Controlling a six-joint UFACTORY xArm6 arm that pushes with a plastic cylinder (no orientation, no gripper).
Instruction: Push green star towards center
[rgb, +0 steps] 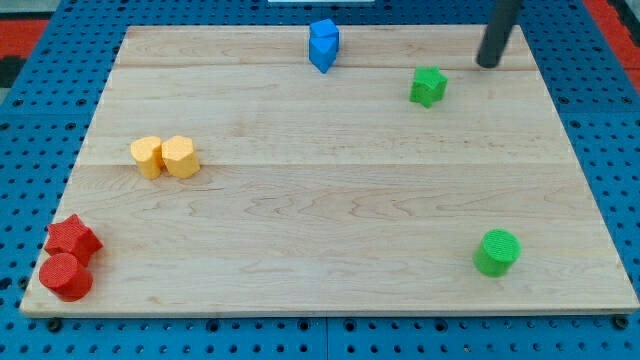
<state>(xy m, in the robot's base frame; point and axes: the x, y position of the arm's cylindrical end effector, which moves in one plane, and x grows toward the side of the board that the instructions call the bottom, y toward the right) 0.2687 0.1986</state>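
With no pincer on the rod, my tip (487, 64) rested on the wooden surface (330, 230) near the view's top right, just up and right of the green star (428, 86), apart from it, the green cylinder (497, 252) lying well below.

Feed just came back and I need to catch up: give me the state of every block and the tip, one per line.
my tip: on the board near the view's top right, up-right of the green star, a gap between them.
green star: untouched, far from center.
green cylinder: upright, alone at lower right.
blue blocks: at the top edge, touching.
yellow blocks: side by side, touching.
red star: against the red cylinder, bottom-left corner.
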